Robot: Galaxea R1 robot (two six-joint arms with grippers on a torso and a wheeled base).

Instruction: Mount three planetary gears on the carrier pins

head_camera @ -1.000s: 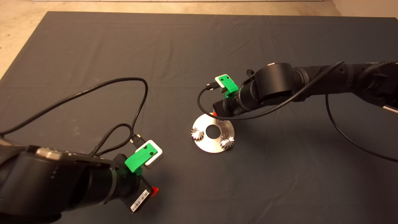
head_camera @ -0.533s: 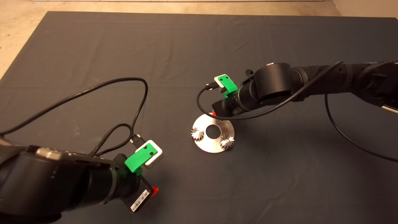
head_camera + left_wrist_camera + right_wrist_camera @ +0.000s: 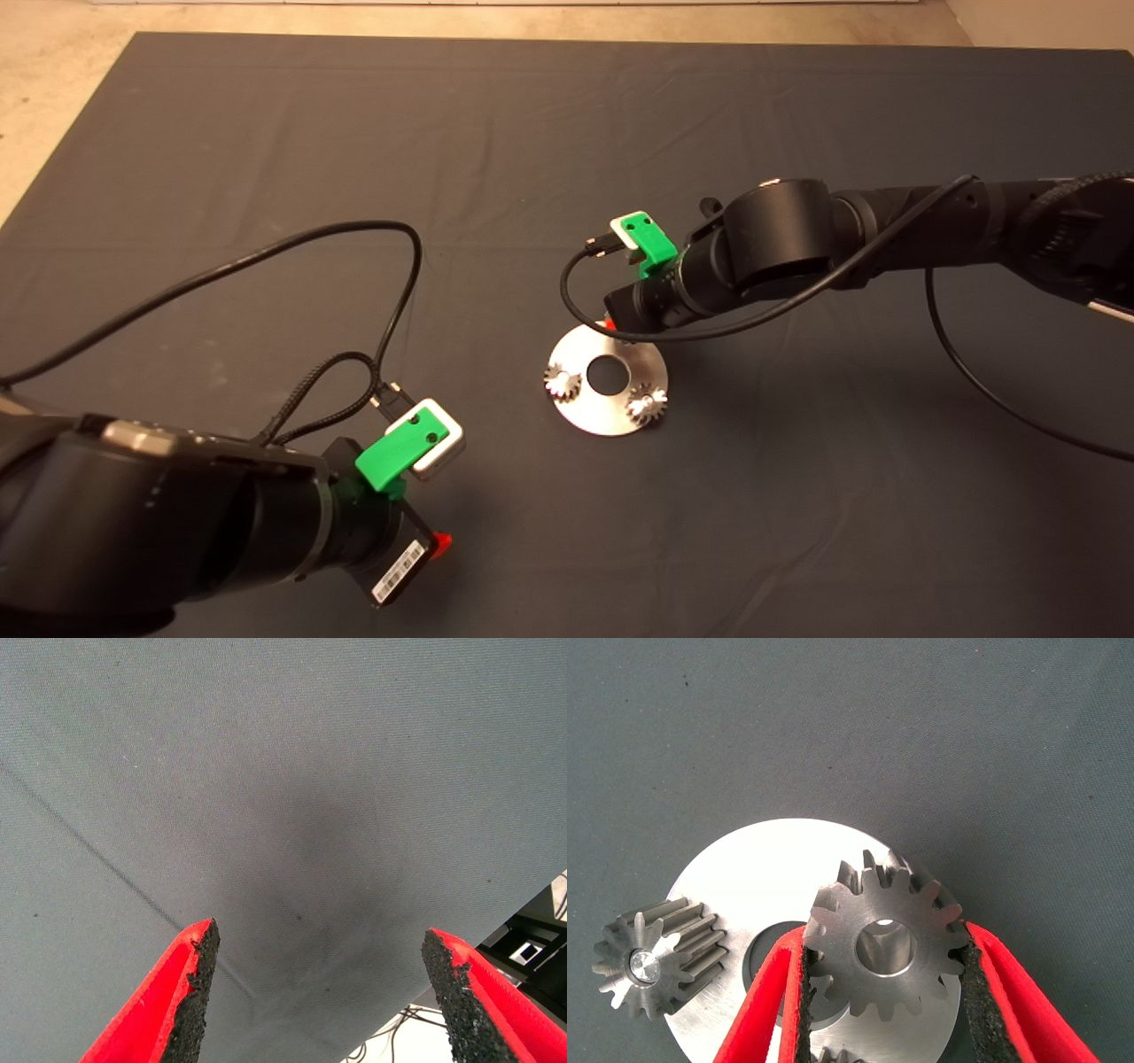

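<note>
Nothing has been moved since the earlier frames.
A gear (image 3: 886,943) is clamped by the right end effector (image 3: 886,992) over the disc (image 3: 757,877); the left end effector (image 3: 323,992) is held apart.

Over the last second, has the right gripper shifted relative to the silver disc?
No, hardly at all. In the head view the right gripper and its wrist stayed practically in place over the silver disc.

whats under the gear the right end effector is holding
Under the held gear lies the silver disc. Metal shows through its bore, but whether that is the third pin is unclear. The gear covers the rest.
</note>
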